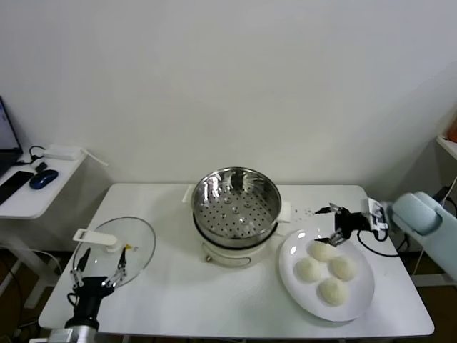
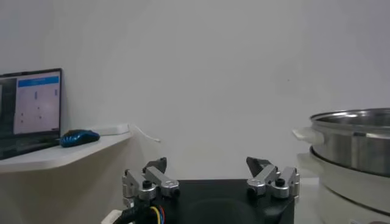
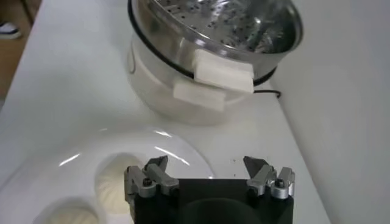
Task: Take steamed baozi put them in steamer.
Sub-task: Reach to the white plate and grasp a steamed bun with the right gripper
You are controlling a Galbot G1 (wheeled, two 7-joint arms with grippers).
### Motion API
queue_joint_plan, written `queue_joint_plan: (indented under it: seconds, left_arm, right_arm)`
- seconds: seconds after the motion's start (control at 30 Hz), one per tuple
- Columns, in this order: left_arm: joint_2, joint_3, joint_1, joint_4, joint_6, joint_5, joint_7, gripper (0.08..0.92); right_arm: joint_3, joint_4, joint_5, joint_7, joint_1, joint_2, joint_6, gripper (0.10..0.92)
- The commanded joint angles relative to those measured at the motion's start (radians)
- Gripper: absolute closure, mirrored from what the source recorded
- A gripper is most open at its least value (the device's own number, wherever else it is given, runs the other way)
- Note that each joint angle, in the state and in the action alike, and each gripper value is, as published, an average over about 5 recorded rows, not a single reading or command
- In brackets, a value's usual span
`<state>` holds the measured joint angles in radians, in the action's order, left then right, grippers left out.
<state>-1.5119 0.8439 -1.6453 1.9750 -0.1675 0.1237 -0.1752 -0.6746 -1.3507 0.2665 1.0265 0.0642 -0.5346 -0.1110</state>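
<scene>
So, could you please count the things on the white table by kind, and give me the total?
Baozi on the plate: 4
Plate: 1
Steamer on its cooker base: 1
Glass lid: 1
Total: 7

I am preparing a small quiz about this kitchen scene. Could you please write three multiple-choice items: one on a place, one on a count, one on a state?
1. Where are the baozi?
A. in the steamer
B. on the white plate
C. on the glass lid

2. How many baozi are there?
A. two
B. three
C. four

3. How is the right pincer?
A. open, holding nothing
B. shut on a bun
C. out of view

Answers:
1 B: the baozi lie on the white plate; the steamer holds none.
2 C: four buns show.
3 A: the right pincer hangs open at the plate's far edge.
</scene>
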Motion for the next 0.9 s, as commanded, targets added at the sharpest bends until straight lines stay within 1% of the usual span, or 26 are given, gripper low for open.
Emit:
queue_joint_plan:
  seconds: [0.03, 0.27, 0.53, 0.9]
  left_arm:
    - [0.007, 0.001, 0.002, 0.001, 0.006, 0.002, 0.000, 0.177]
    - [0.007, -0.003, -0.002, 0.009, 0.012, -0.002, 0.001, 0.177]
    - [0.000, -0.007, 0.000, 0.011, 0.017, -0.013, 0.004, 0.177]
    - [-0.004, -0.005, -0.002, 0.017, 0.023, -0.013, 0.005, 0.177]
  right_arm:
    - [-0.620, 0.150, 0.021, 0.123, -0.466, -0.078, -0.008, 0.203]
    - [-0.643, 0.184, -0.001, 0.117, -0.431, -0.113, -0.022, 0.203]
    - [-0.526, 0.213, -0.035, 0.067, -0.325, -0.135, -0.025, 0.203]
    - [-0.450, 0.230, -0.093, 0.032, -0.232, -0.174, -0.028, 0.203]
